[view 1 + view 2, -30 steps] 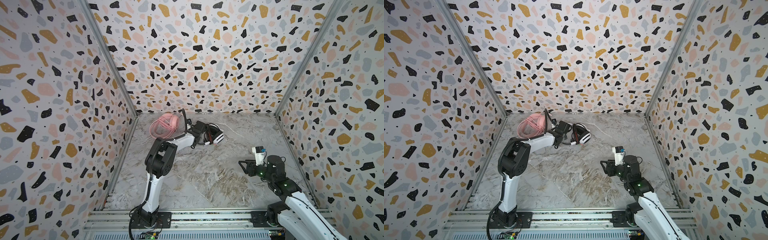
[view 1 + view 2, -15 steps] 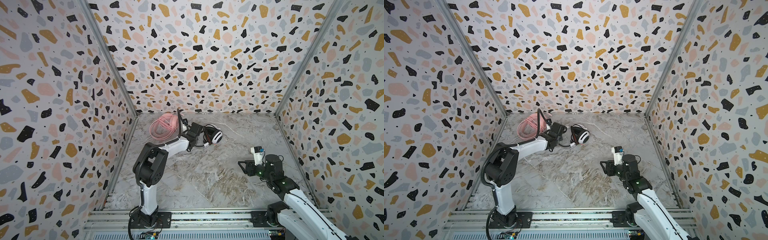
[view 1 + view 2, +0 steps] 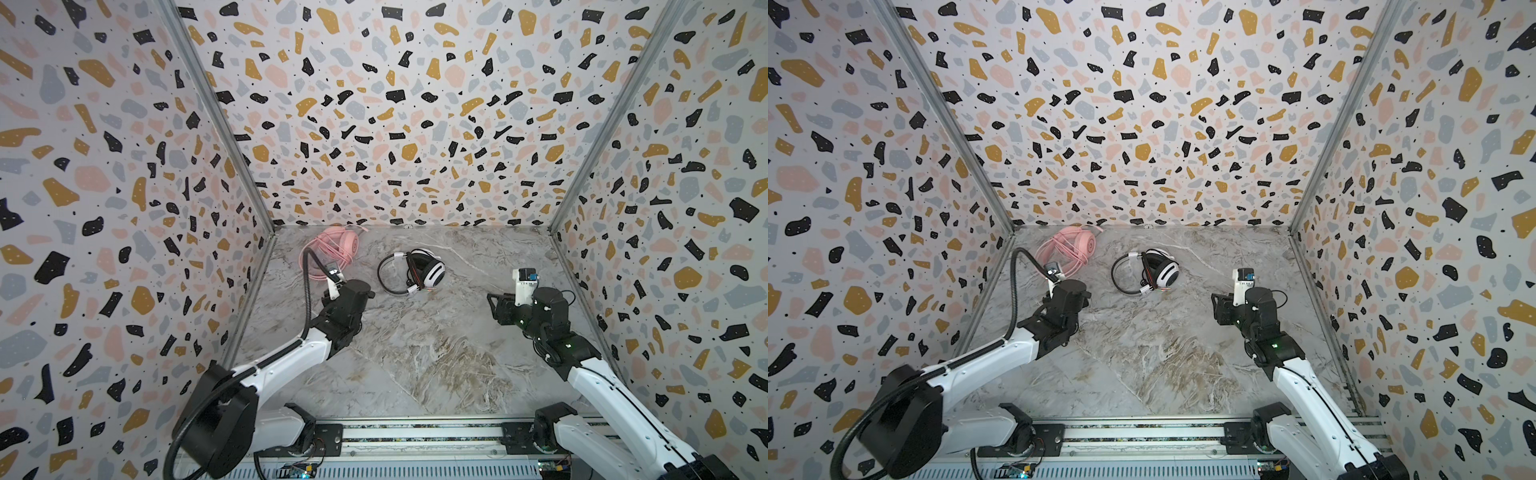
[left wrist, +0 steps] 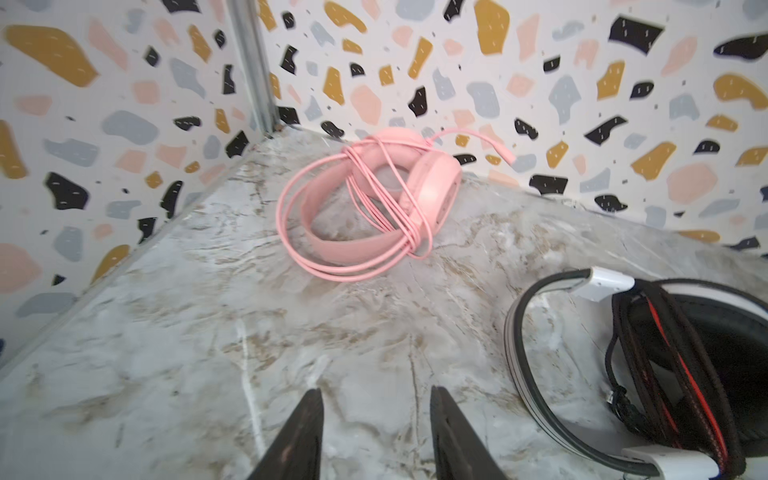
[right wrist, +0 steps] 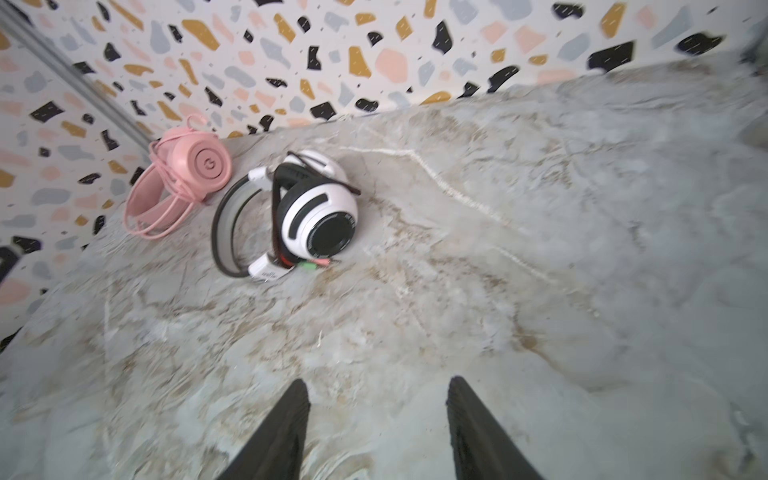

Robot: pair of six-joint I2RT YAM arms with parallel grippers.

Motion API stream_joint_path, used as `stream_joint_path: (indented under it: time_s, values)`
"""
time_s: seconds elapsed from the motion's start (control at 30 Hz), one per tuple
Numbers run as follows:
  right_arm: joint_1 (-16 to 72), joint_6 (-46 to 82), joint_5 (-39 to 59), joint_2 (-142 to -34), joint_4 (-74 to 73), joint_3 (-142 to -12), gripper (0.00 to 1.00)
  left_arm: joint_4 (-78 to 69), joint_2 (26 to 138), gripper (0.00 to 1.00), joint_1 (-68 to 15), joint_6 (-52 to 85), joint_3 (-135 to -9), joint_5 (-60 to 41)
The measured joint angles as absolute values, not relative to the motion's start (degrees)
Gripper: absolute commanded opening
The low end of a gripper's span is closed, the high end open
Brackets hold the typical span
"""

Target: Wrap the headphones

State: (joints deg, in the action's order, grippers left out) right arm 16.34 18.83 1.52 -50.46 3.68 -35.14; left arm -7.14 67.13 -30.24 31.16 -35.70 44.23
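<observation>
Firstly, left wrist view: left gripper [image 4: 376,392], two dark fingers set moderately apart with nothing between them, poised over bare marble tabletop [image 4: 199,332]; pink headset [image 4: 434,187] lying ahead near the corner of the terrazzo-patterned walls [image 4: 104,137], its pink cable [image 4: 409,235] wound several turns round headband and earcups, one loose loop resting on the marble; white headset [image 4: 513,353] close by at the frame edge, black-and-red cable [image 4: 681,365] bundled across it between the white sliders. Right wrist view: right gripper [image 5: 378,386], fingers likewise parted and empty, above open marble; white headset on its side, striped earcup facing the camera, green and pink plugs [image 5: 316,262] poking out beside one slider; pink headset just beside it, toward the wall corner, contact between the two not discernible. Both top views: pink headset [image 3: 332,245] in the back left corner of the tabletop, white headset [image 3: 428,270] near it toward the middle, a small gap between them; left arm [image 3: 282,361] ending just short of the two headsets, right arm [image 3: 598,386] well apart at the right side, neither gripper touching a headset
</observation>
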Motion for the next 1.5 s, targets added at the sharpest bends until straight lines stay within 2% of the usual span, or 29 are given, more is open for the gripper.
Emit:
stream_joint_path:
  time_s: [0.07,0.1,0.23,0.3,0.37,0.5,0.87,0.9,0.93,0.97,1.13,1.27,1.37,1.5]
  values:
    - [16.08,17.96,-3.14,-51.77,2.39,-35.92,0.57,-8.67,61.8,0.61,-28.58,30.33,-31.73,45.36]
    - [16.01,17.56,-5.8,-52.25,1.21,-35.9,0.62,-9.5,59.37,0.62,-27.57,29.87,-29.74,45.91]
    - [15.77,15.84,-15.97,-52.23,-8.16,-31.97,0.68,-10.76,55.13,0.64,-23.53,28.38,-25.17,48.4]
    - [15.62,13.96,-20.21,-51.99,-15.33,-27.73,0.73,-11.53,55.31,0.72,-21.56,27.86,-24.03,49.78]
    - [15.22,11.88,-23.53,-52.36,-22.65,-22.94,0.77,-12.8,55.77,0.84,-19.7,27.2,-23.05,51.33]
    - [13.23,8.71,-27.42,-56.31,-34.52,-16.32,0.81,-18.52,55.0,0.99,-17.89,23.66,-18.83,52.73]
    - [12.12,3.03,-29.69,-72.75,-62.24,-4.51,0.86,-43.99,55.53,1.0,-13.06,15.31,-4.62,53.69]
    - [11.99,2.55,-29.36,-73.87,-64.1,-4.58,0.88,-46.22,57.08,1.0,-12.16,14.63,-3.97,52.82]
    - [11.86,2.28,-29.02,-74.89,-66.7,-4.6,0.97,-47.75,58.72,1.0,-11.51,14.17,-3.9,52.27]
    - [11.84,2.2,-28.82,-75.92,-69.06,-4.6,0.99,-49.19,60.38,1.0,-11.0,14.0,-4.01,51.7]
    - [12.25,0.16,-28.01,-81.95,-82.78,-1.89,0.99,-54.65,65.84,1.0,-9.78,11.6,-4.38,48.45]
    - [12.34,-1.43,-25.91,-82.83,-87.68,-1.04,0.99,-60.84,66.74,1.0,-9.41,9.76,-3.92,46.04]
    - [12.38,-2.81,-22.68,-84.66,-90.41,-1.04,0.99,-69.06,72.23,1.0,-8.67,8.93,-2.35,45.25]
    - [12.21,-3.81,-19.2,-87.94,-92.12,-1.06,0.99,-68.97,77.47,1.0,-8.29,6.46,-4.49,40.21]
